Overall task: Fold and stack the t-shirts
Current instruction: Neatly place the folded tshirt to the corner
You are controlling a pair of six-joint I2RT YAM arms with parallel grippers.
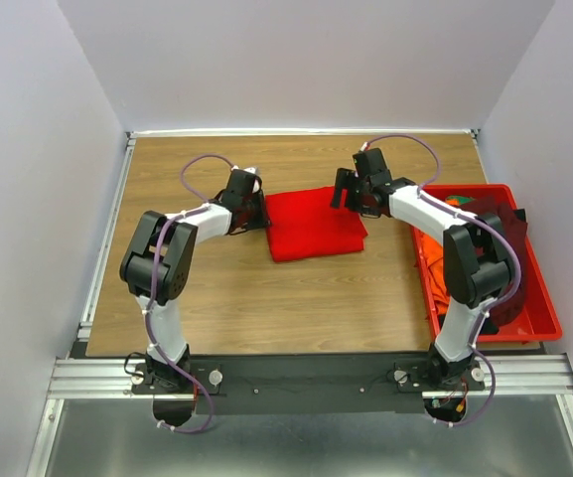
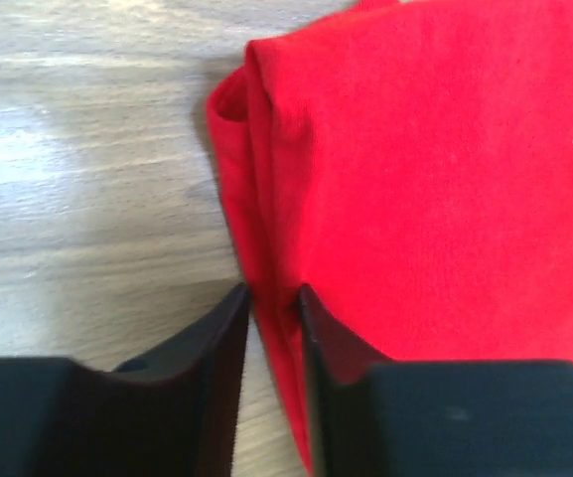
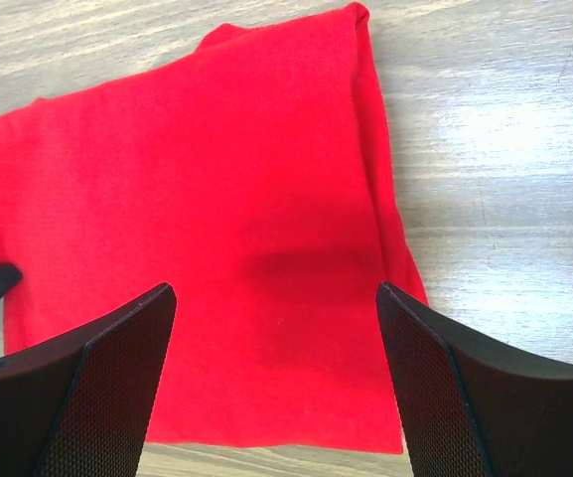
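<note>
A bright red t-shirt [image 1: 314, 224] lies folded into a rough square in the middle of the wooden table [image 1: 236, 308]. My left gripper [image 1: 263, 212] is at its left edge. In the left wrist view the left gripper [image 2: 273, 290] has its fingers drawn close together, shut on the rolled side fold of the red t-shirt [image 2: 425, 179]. My right gripper [image 1: 344, 194] hangs over the shirt's far right corner. In the right wrist view the right gripper [image 3: 276, 288] stands wide open above the red t-shirt [image 3: 216, 179], holding nothing.
A rigid red bin [image 1: 539, 318] sits at the table's right edge, beside the right arm. It holds an orange t-shirt [image 1: 435, 263] and a dark maroon t-shirt [image 1: 500, 224] in a crumpled heap. Grey walls close in the table on three sides.
</note>
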